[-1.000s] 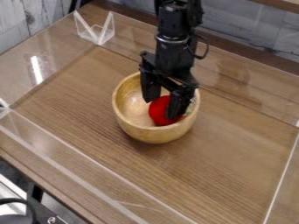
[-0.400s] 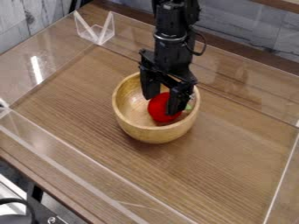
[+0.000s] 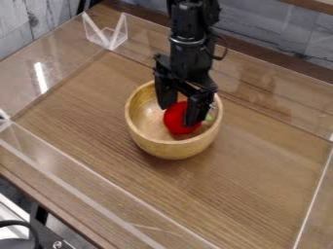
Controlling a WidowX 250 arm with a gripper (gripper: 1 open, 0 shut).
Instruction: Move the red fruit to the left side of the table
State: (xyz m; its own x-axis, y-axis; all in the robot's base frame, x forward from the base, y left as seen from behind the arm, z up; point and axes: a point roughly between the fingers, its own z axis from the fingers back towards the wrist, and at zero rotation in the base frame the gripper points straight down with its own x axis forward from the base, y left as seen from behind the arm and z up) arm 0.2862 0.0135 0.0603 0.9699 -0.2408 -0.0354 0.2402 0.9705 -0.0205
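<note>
The small round red fruit with its green top (image 3: 182,118) sits inside the light wooden bowl (image 3: 142,135), right of the middle of the brown wood-grain tabletop (image 3: 81,132); the black gripper (image 3: 184,95), jaws spread and holding nothing, remains over it as before; the move towards the left edge hasn't begun.

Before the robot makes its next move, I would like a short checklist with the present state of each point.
1. Red round toy fruit lies inside the light wooden bowl: ok
2. Black gripper is over the bowl: ok
3. Gripper jaws are open: ok
4. Fruit is firmly between both fingers: cannot tell, the gripper partly hides it
5. Fruit is on the left side of the brown wooden table: not ok
</note>
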